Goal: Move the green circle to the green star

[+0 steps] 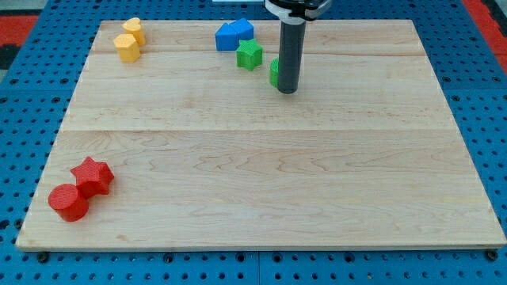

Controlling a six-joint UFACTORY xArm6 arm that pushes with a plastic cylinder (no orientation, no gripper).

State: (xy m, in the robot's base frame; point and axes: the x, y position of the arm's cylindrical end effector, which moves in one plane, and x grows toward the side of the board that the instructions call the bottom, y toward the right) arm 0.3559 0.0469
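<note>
The green star [249, 55] sits near the view's top, just below the blue blocks. The green circle [274, 73] lies a little to its lower right and is mostly hidden behind the dark rod. My tip [287, 91] rests on the board right against the green circle's right side, at its lower edge. A small gap separates the green circle from the green star.
Two blue blocks [234, 35] sit together at the view's top, above the green star. Two yellow blocks [128, 41] stand at the top left. A red star [93, 175] and a red circle [68, 203] lie at the bottom left. The wooden board [261, 174] ends at blue pegboard.
</note>
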